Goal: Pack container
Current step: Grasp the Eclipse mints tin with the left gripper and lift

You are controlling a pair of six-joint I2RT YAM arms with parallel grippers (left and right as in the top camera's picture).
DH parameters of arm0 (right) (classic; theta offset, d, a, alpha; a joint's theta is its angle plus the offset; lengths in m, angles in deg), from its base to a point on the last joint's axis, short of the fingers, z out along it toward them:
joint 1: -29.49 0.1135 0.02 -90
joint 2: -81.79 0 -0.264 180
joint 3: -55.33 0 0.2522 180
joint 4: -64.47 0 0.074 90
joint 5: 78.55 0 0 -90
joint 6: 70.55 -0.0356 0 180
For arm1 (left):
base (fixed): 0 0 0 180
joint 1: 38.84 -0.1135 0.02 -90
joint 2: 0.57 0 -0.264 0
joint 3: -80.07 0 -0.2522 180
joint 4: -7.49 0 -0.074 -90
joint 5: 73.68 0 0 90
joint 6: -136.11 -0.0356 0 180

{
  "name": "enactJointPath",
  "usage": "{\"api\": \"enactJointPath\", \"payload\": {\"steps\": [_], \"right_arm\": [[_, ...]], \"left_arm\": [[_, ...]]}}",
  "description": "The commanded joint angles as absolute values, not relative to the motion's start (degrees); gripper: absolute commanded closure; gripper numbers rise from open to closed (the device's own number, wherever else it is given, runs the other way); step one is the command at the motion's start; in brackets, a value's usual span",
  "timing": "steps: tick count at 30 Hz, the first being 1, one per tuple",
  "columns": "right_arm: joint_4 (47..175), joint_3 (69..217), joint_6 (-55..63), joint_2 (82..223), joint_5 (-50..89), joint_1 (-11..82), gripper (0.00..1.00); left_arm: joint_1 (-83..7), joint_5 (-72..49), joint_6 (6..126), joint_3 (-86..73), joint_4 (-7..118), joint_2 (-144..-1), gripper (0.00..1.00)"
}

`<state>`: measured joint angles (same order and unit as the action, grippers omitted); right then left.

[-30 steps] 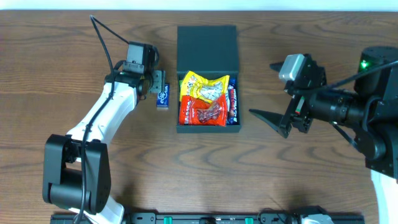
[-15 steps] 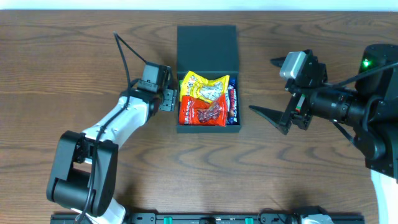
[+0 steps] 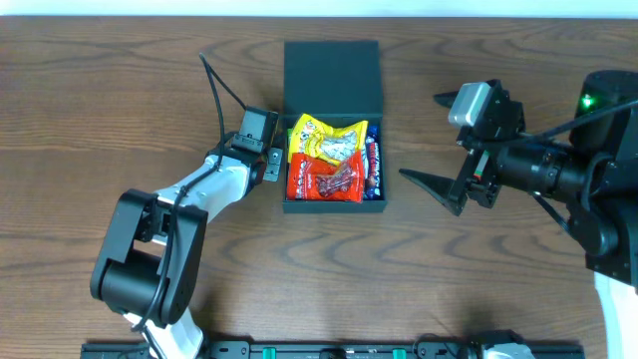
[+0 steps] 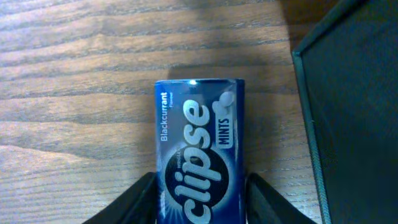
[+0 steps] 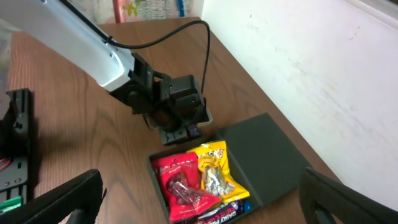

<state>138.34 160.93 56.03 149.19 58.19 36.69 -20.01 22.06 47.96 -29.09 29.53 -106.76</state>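
The left gripper (image 4: 200, 196) clamps the mint tin (image 4: 199, 137) by both sides, just beside the open container (image 3: 332, 75) near the table's (image 3: 100, 80) far edge; next, I think, it must lift the tin over the wall.

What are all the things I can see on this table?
dark teal-green rigid box with hinged lid: one, teal-green, mid-table, lid open.
yellow crinkly snack packet: one, yellow, inside the box, far end.
red crinkly snack packet: one, red, inside the box, near end.
blue snack packet: one, blue, along the box's right wall.
dark blue Eclipse mints pack: one, blue, left of the box.
brown wooden table: one, brown, underneath everything.
left gripper: one, black, clasping the mints pack.
right gripper: one, black, open, right of the box.
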Motion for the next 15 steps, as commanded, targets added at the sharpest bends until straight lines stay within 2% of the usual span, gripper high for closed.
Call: {"api": "enactJointPath", "payload": {"steps": [1,5,15], "right_arm": [[138.3,161.3,55.0,149.3,59.3,36.3,0.01],[138.2,161.3,55.1,149.3,59.3,36.3,0.01],[137.3,161.3,55.1,149.3,57.7,36.3,0.01]], "left_arm": [[-20.1,22.9,48.7,-29.5,29.5,-108.1,0.63],[-20.1,23.0,48.7,-29.4,29.6,-108.0,0.73],[-20.1,30.4,48.6,-23.6,32.8,-100.2,0.80]]}}
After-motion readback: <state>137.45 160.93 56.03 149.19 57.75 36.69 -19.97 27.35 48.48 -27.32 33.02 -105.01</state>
